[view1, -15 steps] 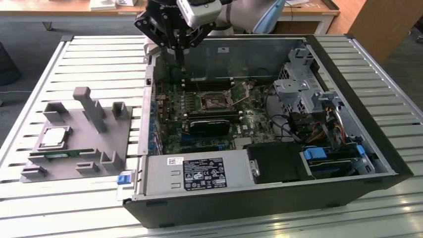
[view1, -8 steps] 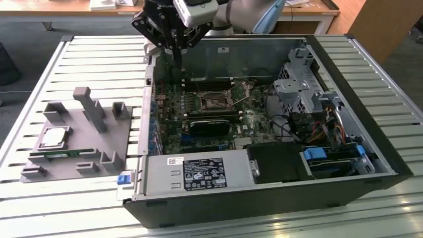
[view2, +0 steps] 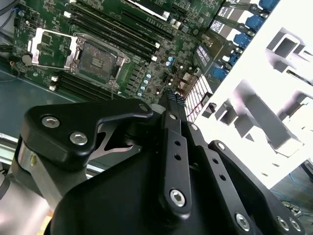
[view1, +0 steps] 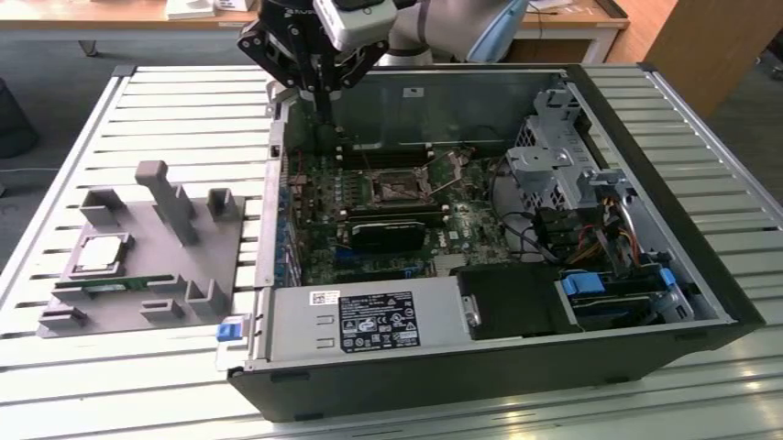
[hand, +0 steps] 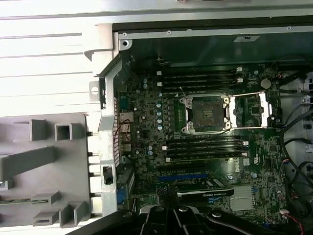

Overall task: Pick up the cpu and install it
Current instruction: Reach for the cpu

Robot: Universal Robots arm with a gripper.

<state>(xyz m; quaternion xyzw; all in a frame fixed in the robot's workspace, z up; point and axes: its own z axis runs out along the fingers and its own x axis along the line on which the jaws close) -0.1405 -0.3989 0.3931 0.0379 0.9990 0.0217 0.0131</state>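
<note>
Slatted white table (view1: 685,119) is occupied by open computer case (view1: 367,385). At exterior view's left, cpu (view1: 101,252) is laid flat on grey holder (view1: 226,261), untouched. It is judged light, stiff, thin; metal top probably slippery, underside fragile; best taken by opposite edges. Socket (view1: 398,190) is seen uncovered. Farther, gripper (view1: 325,117) is clenched on nothing, above far corner of case.

text: none legible | white label (view1: 377,323) on power supply (view1: 292,332): unreadable

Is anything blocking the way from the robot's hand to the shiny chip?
Nothing lies on the cpu. The hand hangs above the case wall; the grey holder's tall post stands roughly between them.
</note>
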